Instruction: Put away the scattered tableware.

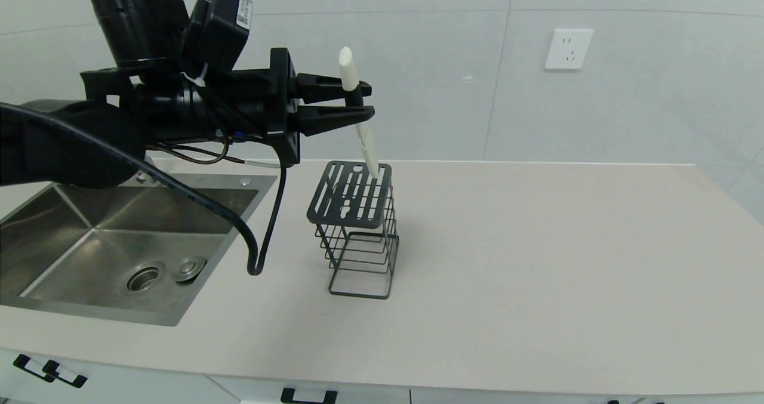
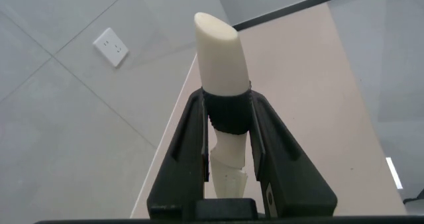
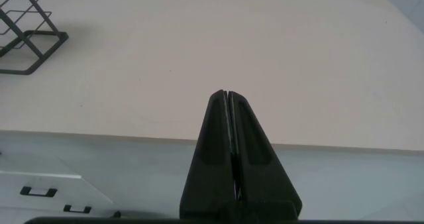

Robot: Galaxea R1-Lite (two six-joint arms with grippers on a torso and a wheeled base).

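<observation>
room to pass over the table [image 1: 567, 255] right of the rack [image 1: 349, 196], sink [image 1: 59, 213] on its left, wall [image 1: 447, 93] near behind, handle [image 1: 369, 146] and left gripper [image 1: 362, 101] above its top

the middle of the slim cream-white plastic utensil [image 1: 347, 67] hides inside the left gripper [image 1: 370, 100]; the stainless steel sink [image 1: 77, 237] runs off the head view's left edge.

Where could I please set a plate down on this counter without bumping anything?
The counter is bare from the wire rack rightward to its far end. It is crowded above the rack, where the left gripper holds a white utensil; the sink takes the left.
</observation>
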